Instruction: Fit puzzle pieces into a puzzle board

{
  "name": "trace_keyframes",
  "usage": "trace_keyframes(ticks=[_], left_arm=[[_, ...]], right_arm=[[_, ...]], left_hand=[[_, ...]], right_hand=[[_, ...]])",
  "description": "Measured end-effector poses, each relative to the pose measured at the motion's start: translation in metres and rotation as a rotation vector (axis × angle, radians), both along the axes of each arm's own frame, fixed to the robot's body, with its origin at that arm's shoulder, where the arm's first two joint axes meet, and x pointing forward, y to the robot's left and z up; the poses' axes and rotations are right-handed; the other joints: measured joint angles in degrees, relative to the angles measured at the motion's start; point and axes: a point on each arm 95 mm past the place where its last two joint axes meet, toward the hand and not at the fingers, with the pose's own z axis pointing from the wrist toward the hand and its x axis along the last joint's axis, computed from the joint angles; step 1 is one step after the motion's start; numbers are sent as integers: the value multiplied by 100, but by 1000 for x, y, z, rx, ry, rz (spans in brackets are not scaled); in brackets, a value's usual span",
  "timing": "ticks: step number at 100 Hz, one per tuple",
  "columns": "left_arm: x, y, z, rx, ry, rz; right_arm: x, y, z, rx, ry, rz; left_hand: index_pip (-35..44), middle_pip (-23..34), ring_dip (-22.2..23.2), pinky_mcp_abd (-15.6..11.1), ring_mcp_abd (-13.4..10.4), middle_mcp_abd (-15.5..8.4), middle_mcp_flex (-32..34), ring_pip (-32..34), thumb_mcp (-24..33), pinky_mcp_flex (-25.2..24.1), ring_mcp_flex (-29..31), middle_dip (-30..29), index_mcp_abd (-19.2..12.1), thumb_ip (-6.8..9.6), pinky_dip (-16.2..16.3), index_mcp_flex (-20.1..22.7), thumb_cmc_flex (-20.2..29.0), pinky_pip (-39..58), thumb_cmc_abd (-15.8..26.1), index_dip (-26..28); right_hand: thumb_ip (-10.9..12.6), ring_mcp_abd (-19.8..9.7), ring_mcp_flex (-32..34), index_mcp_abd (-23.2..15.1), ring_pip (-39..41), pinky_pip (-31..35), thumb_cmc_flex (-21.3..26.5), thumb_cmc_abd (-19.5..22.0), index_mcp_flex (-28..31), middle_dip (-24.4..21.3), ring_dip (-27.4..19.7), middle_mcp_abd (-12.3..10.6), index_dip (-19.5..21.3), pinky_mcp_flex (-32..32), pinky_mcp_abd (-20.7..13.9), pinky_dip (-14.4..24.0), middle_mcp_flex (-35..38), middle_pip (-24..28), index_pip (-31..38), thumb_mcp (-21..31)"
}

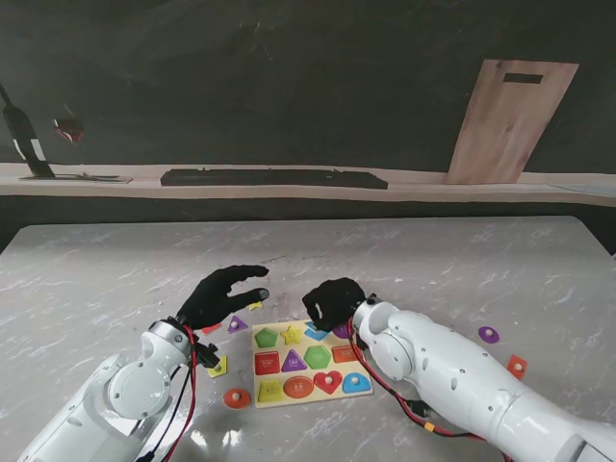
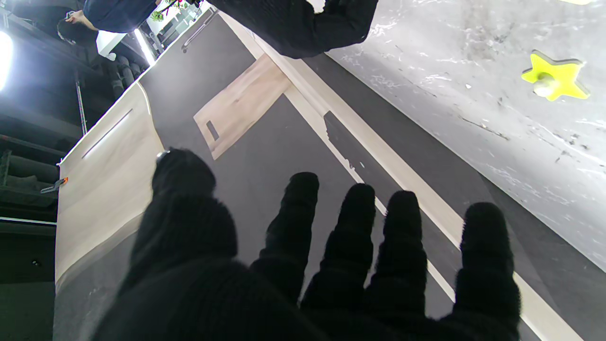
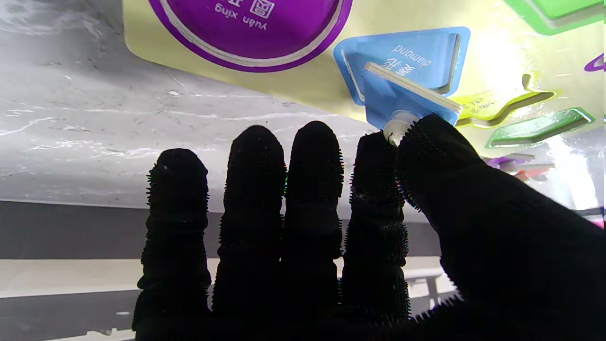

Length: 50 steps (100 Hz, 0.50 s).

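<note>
While the left hand [image 1: 223, 296] hovers over the marble worktop [image 1: 115, 269] with its fingers [image 2: 402, 222] spread and holding nothing, the right hand [image 1: 334, 301] pinches the small white knob of one blue diamond piece [image 3: 395, 97] between thumb and forefinger. That piece stands tilted, one edge down in the blue diamond recess [image 3: 426, 52] of the puzzle board [image 1: 310, 362] and the other edge lifted, so it is not lying flat in the board. Its other three fingers stand straight and close together.

One puzzle board lies near the worktop's near edge, between the two arms, its long side running left to right. It shows three rows of four coloured shapes, twelve places in all, among them a green pentagon, a yellow star, a green hexagon, a purple triangle, a red heart and a purple circle recess [image 3: 251, 28] at the far right corner.

Loose pieces lie off the board: on the left a purple triangle [image 1: 236, 324], a yellow piece [image 1: 219, 366] and an orange round piece [image 1: 237, 397]; on the right a purple round piece [image 1: 488, 334] and an orange piece [image 1: 517, 366], five counted for certain. The left wrist view also shows one yellow star piece [image 2: 554, 78] lying flat on the worktop.
</note>
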Motion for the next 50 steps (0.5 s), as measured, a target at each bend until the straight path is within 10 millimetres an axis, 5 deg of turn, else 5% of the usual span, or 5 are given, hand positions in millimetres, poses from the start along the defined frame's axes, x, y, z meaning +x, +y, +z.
trace_keyframes(ticks=[50], left_arm=[[0,0,1,-2,0,-1]], right_arm=[[4,-1,-7,-54,-2,32]], left_hand=[[0,0,0,0,0,0,0,0,0,0,0,0,0,0,0,0,0,0,0,0]], right_hand=[[0,-3,-1,-70,0,0,0,46,-33,1,0,0,147,0,0,0,-4,9,10,-73]])
